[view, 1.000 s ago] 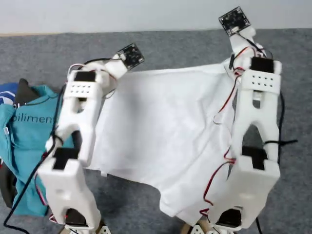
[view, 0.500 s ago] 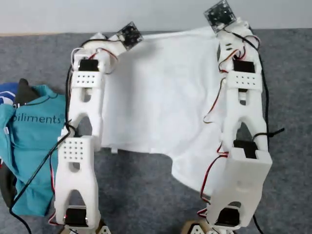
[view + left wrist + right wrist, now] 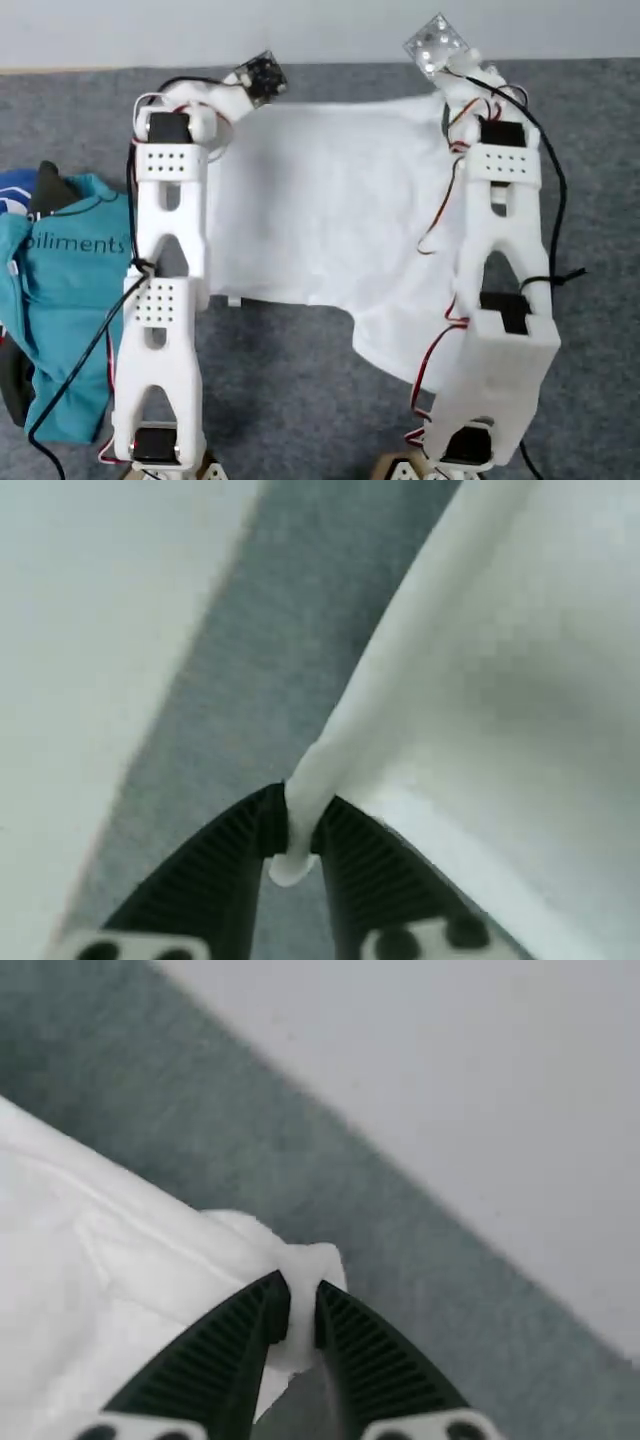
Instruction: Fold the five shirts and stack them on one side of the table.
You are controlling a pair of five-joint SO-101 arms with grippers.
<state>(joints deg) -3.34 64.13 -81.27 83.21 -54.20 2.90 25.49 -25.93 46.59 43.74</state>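
Two end effectors (image 3: 296, 832) (image 3: 302, 1312), one shirt (image 3: 330, 215), farther out

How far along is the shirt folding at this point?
Nothing looks folded yet: the teal and blue shirts lie heaped on the table. In hand, the left gripper and right gripper each pinch the far edge of the spread white shirt. Folding and stacking remain.

A grey, carpet-like worktop (image 3: 300, 400) is seen from above, and a white shirt (image 3: 330, 220) is spread across its middle, reaching close to the far edge. At the left edge a crumpled teal shirt (image 3: 60, 290) is heaped, with a dark garment (image 3: 50, 185) and a blue garment (image 3: 15, 190) bunched against its far end.
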